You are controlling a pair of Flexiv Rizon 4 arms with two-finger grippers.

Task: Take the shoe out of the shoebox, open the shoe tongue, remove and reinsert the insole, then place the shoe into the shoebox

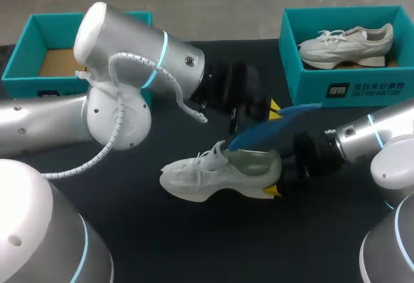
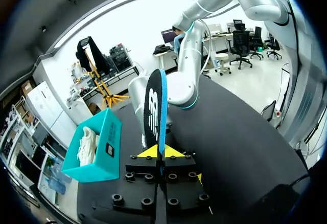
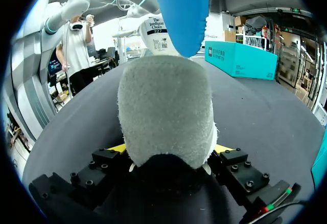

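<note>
Blue on one face and black on the other, the thin foam insole (image 1: 262, 134) is pinched by the left gripper (image 1: 273, 110), whose yellow-tipped fingers press against its two faces. In the left wrist view the insole (image 2: 155, 109) stands on edge, rising straight out ahead of that gripper (image 2: 158, 152). From the left gripper it slants down away from the right gripper. Its lower end meets the opening of the white lace-up sports shoe (image 1: 217, 176), but I cannot tell whether that end is inside the shoe.

The right gripper (image 1: 278, 174) is clamped on the shoe's heel, one finger on each side. In the right wrist view the fuzzy off-white heel (image 3: 166, 111) fills the space between the fingers of that gripper (image 3: 168, 151), with a yellow tip showing at either side. The toe points away from the gripper, and the insole's blue face (image 3: 181, 9) hangs above and ahead of the shoe. The shoe sits upright, sole down, over the black table (image 1: 194, 244); I cannot tell whether it touches.

Well apart from both grippers, beyond the right arm, an open teal cardboard shoebox (image 1: 304, 83) holds a second white shoe (image 1: 346, 44). Another open teal box (image 1: 26, 63), with a bare brown floor, lies behind the left arm.
</note>
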